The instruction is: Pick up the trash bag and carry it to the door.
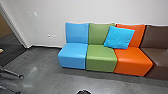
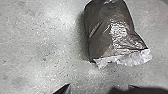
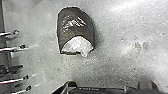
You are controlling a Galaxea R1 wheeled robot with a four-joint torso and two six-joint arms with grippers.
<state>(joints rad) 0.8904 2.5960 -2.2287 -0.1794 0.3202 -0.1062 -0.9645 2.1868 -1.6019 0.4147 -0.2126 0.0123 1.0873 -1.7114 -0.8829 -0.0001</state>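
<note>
The grey floor (image 1: 47,72) carries seats (image 1: 101,58) and the trash bag (image 2: 102,35).

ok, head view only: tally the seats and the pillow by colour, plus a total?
Blue: 2 (blue seat, pillow)
Green: 1 (green seat)
Orange: 1 (orange seat)
Brown: 1 (brown seat, cut off at the picture's edge)
Total: 5

Office lounge: colourful modular seats (image 1: 101,58), wall outlets (image 1: 51,37), smooth grey floor (image 1: 45,72).
</note>
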